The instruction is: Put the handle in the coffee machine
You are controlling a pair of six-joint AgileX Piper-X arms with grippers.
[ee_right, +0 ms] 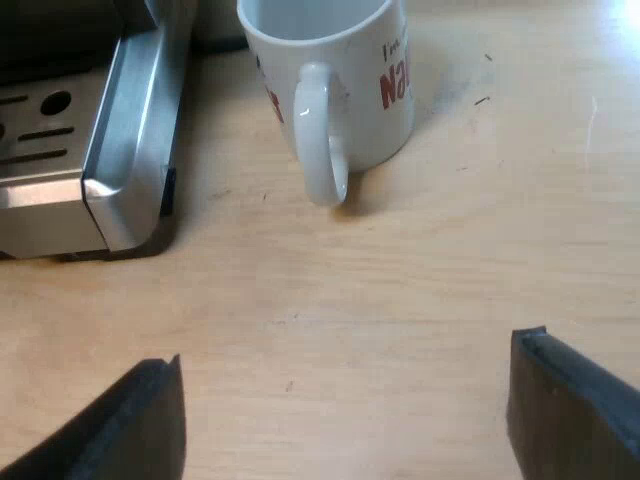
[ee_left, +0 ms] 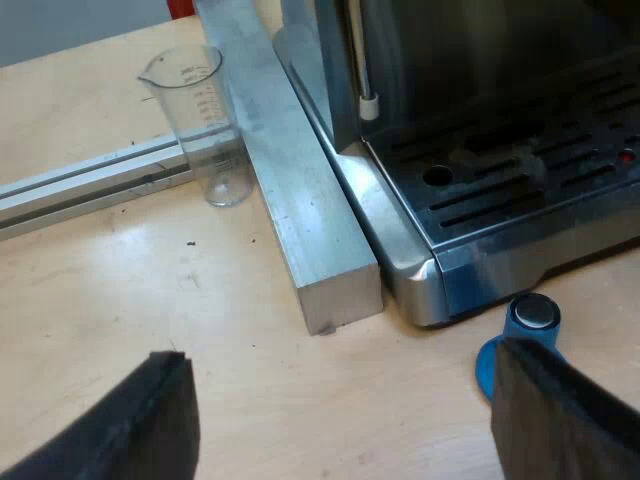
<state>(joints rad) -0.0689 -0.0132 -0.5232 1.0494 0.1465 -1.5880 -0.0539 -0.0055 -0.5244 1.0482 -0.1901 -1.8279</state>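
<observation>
Espresso machine (ee_left: 520, 190) stands on wooden tabletop (ee_left: 130, 290), steel drip tray with slotted grate facing the camera. Blue tamper (ee_left: 528, 322) on tabletop just beside tray's front corner, partly hidden behind one finger of left hand (ee_left: 345, 400). That hand is spread wide, empty, over bare wood. Square metal bar (ee_left: 300, 200) lies along machine's side, close against it. Measuring glass (ee_left: 205, 120) upright beside bar, at end of metal rail (ee_left: 90, 180). By machine's other corner, white mug (ee_right: 340, 70) with red lettering, upright. Facing it, right hand (ee_right: 345, 400), fingers far apart, holding nothing.
</observation>
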